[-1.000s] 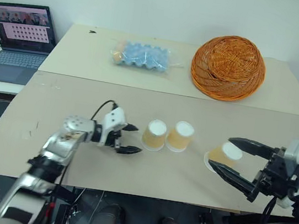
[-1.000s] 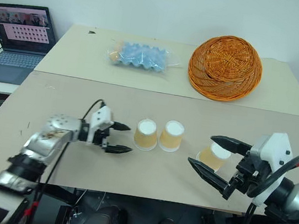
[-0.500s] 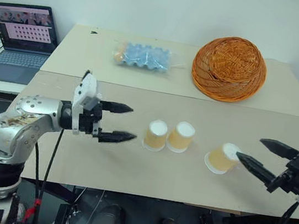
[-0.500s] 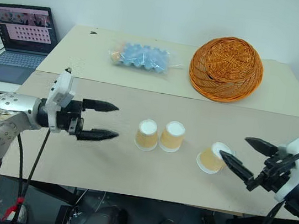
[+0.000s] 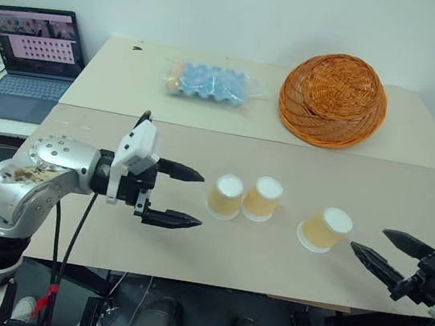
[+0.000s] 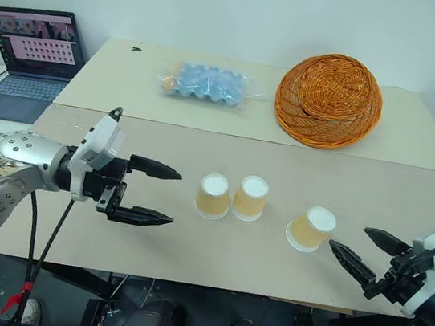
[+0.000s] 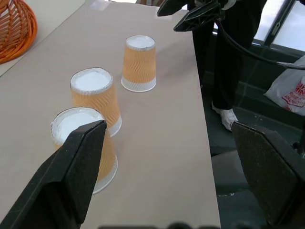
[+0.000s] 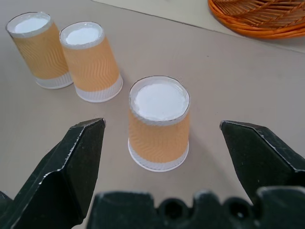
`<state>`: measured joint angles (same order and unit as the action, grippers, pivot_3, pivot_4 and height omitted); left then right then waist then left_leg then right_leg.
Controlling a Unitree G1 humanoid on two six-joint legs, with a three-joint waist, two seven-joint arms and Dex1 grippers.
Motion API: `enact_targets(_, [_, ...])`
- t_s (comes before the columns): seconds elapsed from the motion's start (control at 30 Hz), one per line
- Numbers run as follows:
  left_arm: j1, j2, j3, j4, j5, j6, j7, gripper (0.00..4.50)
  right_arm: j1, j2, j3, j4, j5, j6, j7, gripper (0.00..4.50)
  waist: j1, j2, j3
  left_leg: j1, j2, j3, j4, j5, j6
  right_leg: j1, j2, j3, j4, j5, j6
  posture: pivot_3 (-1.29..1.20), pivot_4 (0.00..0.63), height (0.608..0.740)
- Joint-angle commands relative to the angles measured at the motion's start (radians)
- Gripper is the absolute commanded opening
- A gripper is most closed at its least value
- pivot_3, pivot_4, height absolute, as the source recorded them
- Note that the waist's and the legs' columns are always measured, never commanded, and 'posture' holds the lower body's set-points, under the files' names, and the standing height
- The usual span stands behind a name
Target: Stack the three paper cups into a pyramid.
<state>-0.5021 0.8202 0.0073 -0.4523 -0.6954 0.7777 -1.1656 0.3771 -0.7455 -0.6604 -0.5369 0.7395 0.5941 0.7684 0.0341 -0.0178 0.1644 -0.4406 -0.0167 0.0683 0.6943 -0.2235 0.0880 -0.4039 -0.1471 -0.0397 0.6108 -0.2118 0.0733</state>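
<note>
Head views: three paper cups [image 5: 267, 205] stood upside down on the table [image 5: 212, 256], two touching near its centre, the third [image 5: 326, 228] well apart at their 4 o'clock. No pyramid was built. Left gripper [image 5: 188, 198] hovered at 9 o'clock of the pair, jaws wide, holding nothing. Right gripper [image 5: 380, 251] sat at 4 o'clock of the lone cup, jaws wide, empty. A wicker basket [image 5: 333, 98], an egg carton [image 5: 207, 81] and a laptop [image 5: 27, 55] lay farther back.

Left wrist view: the two nearer cups stood at and beyond the left finger, only the farthest in line with the gap, none touched.

Right wrist view: the lone cup [image 8: 159, 122] stood between the parted fingers [image 8: 66, 171], clear of both.
</note>
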Motion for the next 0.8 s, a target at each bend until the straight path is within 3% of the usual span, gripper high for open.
enact_targets(0.03, [-0.032,0.004,0.011,0.000,-0.019,-0.008,0.006,4.44,-0.026,0.023,0.070,0.035,-0.056,-0.042,-0.015,4.50,-0.001,0.001,0.000,0.000,0.000,0.000,0.000,0.000,-0.001,0.000,0.000,0.000,0.000,-0.001,-0.002,0.00,0.150,0.726])
enact_targets(0.8, [-0.056,-0.006,0.003,0.015,-0.024,-0.008,0.057,4.44,-0.313,0.055,0.263,0.207,-0.188,-0.085,-0.087,4.50,-0.001,0.002,0.000,0.000,-0.001,0.000,0.000,0.000,0.000,-0.001,0.000,0.000,0.000,0.001,0.001,0.00,0.150,0.726])
